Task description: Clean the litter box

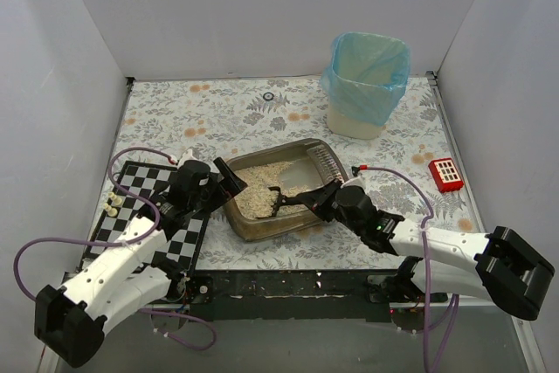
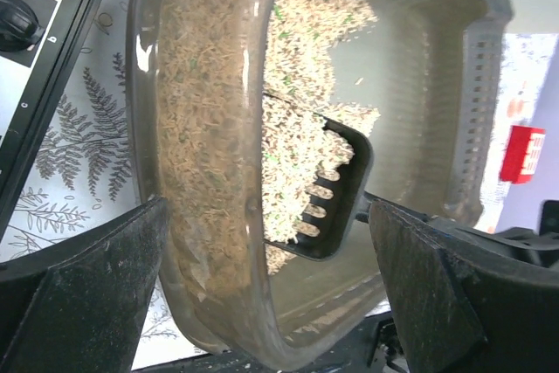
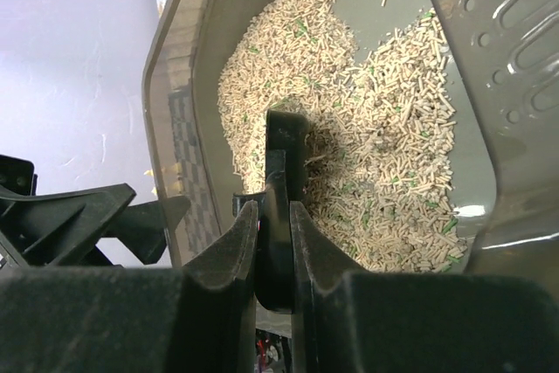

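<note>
Litter box [image 1: 279,226]: shallow rounded-rectangular tray of dark brown translucent plastic, with an out-turned rim and one short end wall marked by rows of holes and ribs. Holds beige pellet litter [image 3: 376,128] flecked with green, heaped toward the left end and along one long wall, with smooth bare floor toward the perforated end. Shows the litter dimly through the translucent side wall in the left wrist view. Located at about mid-table on the floral table cover [image 1: 218,111], just right of the chessboard [image 1: 144,216], well apart from the beige bin with blue bag [image 1: 367,85] at the back, right of centre, and from the red item [image 1: 445,174] near the right edge. Oriented with the long axis roughly left to right, slightly skewed: left end nearer, perforated end pointing right and far. Left gripper [image 1: 229,183]: released, jaws spread wide, positioned at the left end of the tray, with the tray corner lying between the fingers in the wrist view; unable to tell whether either finger touches the wall. Right gripper [image 3: 272,216]: clenched on the handle of the black slotted scoop [image 2: 336,189], reaching in from the right end. Scoop blade set down in the litter near the tray middle, pointing left.
</note>
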You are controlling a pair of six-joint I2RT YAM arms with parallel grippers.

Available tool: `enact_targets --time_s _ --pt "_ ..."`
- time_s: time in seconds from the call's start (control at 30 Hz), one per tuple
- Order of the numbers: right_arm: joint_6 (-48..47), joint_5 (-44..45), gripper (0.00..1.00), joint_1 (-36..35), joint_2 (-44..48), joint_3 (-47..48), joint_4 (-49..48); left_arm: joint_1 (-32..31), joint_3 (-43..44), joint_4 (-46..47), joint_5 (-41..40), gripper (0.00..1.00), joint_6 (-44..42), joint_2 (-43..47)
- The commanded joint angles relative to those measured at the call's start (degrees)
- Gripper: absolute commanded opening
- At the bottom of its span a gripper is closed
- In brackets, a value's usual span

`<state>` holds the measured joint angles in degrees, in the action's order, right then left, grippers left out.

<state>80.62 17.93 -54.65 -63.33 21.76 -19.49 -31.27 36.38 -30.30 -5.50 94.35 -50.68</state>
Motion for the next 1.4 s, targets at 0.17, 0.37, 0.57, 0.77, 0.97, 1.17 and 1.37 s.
enact_targets --time_s 0.17,0.37,0.57,0.77,0.97,1.17,1.37 --pt "-0.6 -0.4 0.01 -0.5 2.0 -4.6 -19.7 -0.2 0.4 0.0 1.3 0.98 1.5 7.8" --pt "-1.5 3.0 0.01 -0.5 3.7 -6.2 -23.0 -0.2 -0.9 0.9 2.9 0.98 1.5 10.7" --pt "-2.7 8.6 0.01 -0.5 8.8 -6.5 -23.6 -0.2 -0.7 1.2 5.1 0.98 0.1 10.0" --pt "-2.2 10.2 0.01 -0.5 16.3 -9.9 -23.4 -0.2 -0.8 1.5 5.5 0.98 0.0 10.2" --pt "-0.6 13.4 0.01 -0.5 22.5 -15.6 -24.1 -0.2 -2.4 3.8 8.7 0.98 0.2 10.7" --pt "0.6 14.7 0.01 -0.5 25.8 -20.0 -28.4 -0.2 -3.0 4.2 9.0 0.98 0.4 11.7" --pt "2.9 15.3 0.01 -0.5 27.9 -23.8 -30.3 -0.2 -3.9 4.8 10.1 0.98 0.7 12.6"
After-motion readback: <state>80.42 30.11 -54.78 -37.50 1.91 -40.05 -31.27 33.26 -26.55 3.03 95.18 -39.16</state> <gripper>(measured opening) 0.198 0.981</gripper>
